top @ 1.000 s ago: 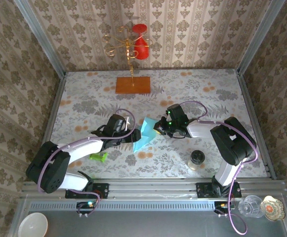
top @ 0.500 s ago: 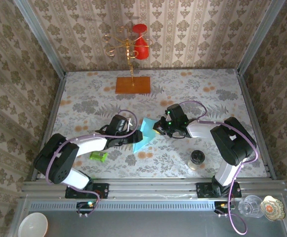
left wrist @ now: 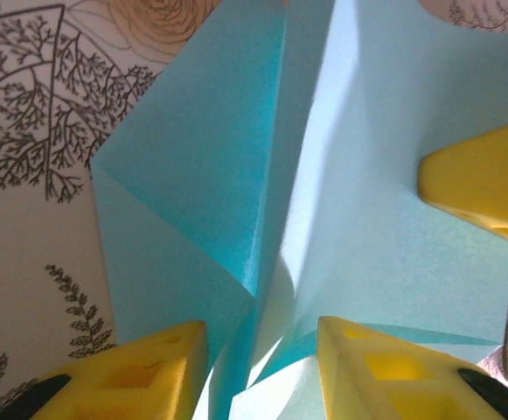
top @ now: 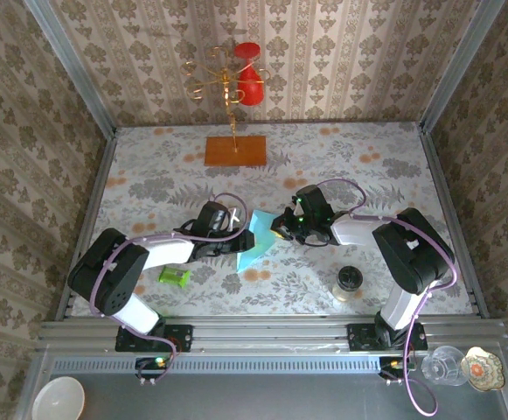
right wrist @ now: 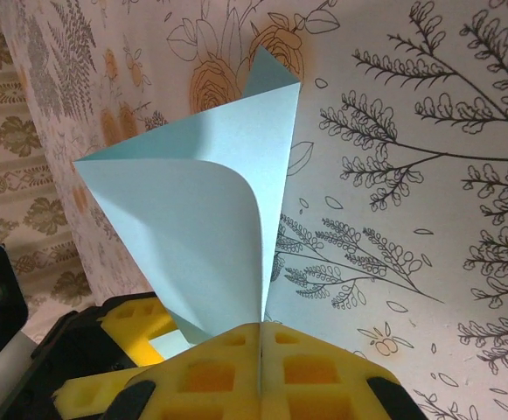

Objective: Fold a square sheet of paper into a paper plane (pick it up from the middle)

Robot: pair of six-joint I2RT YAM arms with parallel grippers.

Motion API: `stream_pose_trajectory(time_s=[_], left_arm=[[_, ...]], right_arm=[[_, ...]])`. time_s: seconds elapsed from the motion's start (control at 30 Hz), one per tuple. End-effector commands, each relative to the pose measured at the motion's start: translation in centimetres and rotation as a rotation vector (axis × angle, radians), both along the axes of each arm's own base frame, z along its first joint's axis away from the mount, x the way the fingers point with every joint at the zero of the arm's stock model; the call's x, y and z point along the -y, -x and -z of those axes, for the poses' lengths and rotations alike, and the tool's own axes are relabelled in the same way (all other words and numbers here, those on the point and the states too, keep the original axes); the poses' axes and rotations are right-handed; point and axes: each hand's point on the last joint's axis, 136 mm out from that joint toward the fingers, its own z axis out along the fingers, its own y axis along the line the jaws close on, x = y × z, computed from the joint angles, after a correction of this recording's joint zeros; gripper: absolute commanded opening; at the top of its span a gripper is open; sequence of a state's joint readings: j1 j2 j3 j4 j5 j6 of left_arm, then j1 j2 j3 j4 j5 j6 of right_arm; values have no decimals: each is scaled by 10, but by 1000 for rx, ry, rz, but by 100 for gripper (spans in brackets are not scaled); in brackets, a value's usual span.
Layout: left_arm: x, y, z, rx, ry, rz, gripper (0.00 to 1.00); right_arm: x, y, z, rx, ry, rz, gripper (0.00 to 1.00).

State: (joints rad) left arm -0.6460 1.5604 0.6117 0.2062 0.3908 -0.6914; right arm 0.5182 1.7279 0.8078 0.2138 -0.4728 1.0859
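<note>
The light-blue square sheet of paper [top: 259, 238], partly folded with creases, stands off the flowered table between my two grippers. My right gripper [top: 281, 227] is shut on the sheet's right edge; in the right wrist view the paper [right wrist: 201, 219] curls up out of the pressed-together pads [right wrist: 260, 331]. My left gripper [top: 239, 245] sits against the paper's left side. In the left wrist view its jaws [left wrist: 262, 337] stand apart, with the sheet's folded layers [left wrist: 367, 219] rising between them and gaps on both sides. A yellow fingertip of the right gripper [left wrist: 485, 184] shows at the paper's right.
An orange wooden board [top: 235, 150] lies at the back centre, under a gold wire stand with a red goblet [top: 249, 83]. A small green block [top: 174, 277] lies by the left arm. A dark-lidded jar [top: 349, 282] stands near the front right.
My left gripper has slid right, up against the paper, and its jaws have narrowed around the folded layers. The right gripper has kept its grip in place.
</note>
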Motion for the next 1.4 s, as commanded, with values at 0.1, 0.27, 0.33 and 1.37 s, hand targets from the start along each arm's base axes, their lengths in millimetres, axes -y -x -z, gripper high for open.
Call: stream_pose_trajectory(time_s=[0.1,0.27,0.33,1.37], left_arm=[[8,-12,-11,36,48,23,40],[14,-13,-11,12,92,39,40],[16,-13,-10,2,112,44,39],[-36,25,-13,3,-5,-102,56]], right_arm=[[-4,6,-8,26,-20,-35,6],[-5,7,-10,32,-31,-46,6],[-6,7,-10,31,-35,-49,6],[-3,9,-5,27,-14,-46,6]])
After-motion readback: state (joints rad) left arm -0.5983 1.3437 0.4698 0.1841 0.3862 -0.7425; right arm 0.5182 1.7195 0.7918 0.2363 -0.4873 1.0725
